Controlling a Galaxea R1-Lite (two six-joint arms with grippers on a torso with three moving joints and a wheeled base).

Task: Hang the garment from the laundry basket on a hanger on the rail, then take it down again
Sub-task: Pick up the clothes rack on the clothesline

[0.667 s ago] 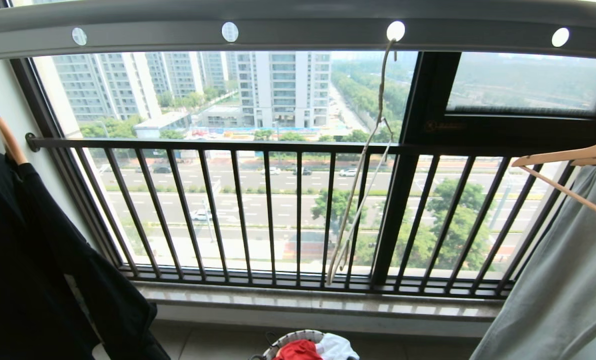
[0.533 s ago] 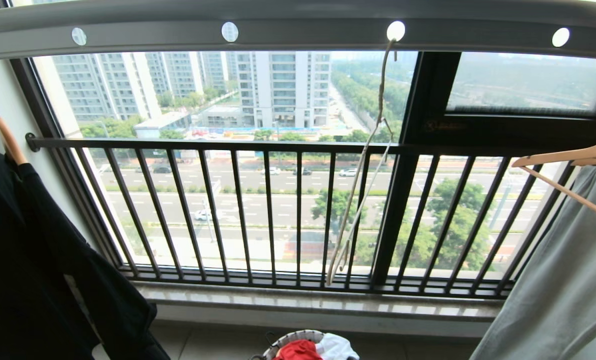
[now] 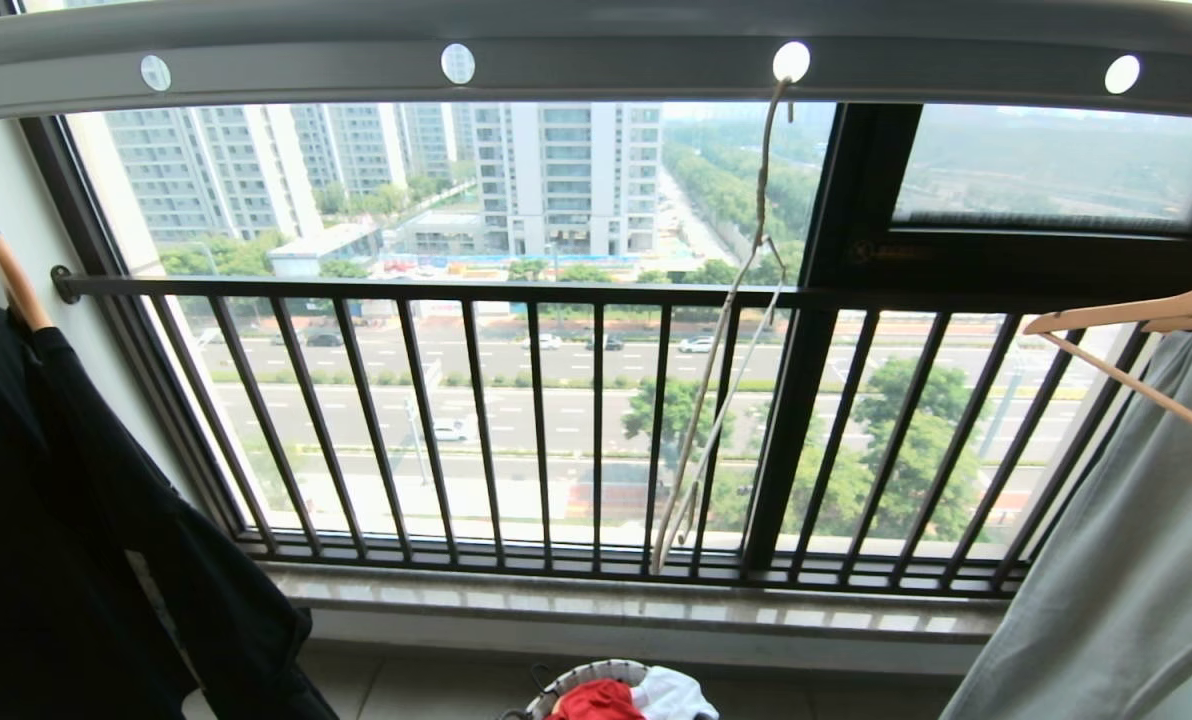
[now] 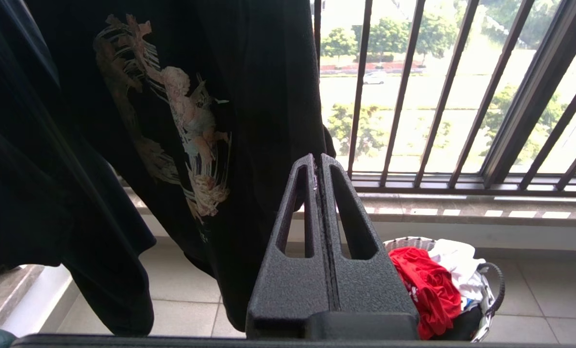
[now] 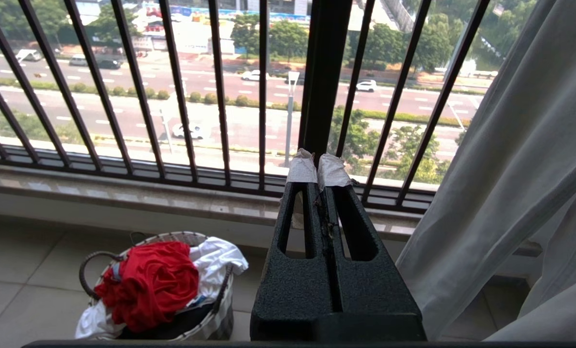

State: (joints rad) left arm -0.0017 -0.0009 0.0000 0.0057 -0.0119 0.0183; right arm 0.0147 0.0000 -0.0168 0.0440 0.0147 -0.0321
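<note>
while nothing is being held yet, the scene is reading so:
garment (image 5: 150, 285): lying bunched on top in the laundry basket (image 5: 92, 263) on the floor, waiting to be picked.
hanger (image 3: 721, 350): dangling empty from the rail (image 3: 596, 70), ready for loading.
left hand (image 4: 318, 162): hanging closed, empty, near the black t-shirt (image 4: 181, 121).
right hand (image 5: 318, 164): hanging closed, empty, beside the grey garment (image 5: 520, 159).

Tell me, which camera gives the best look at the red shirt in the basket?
The right wrist view: the red shirt lies crumpled atop the basket, fully visible. The left wrist view shows it partly behind the left gripper; the head view catches only its top.
</note>
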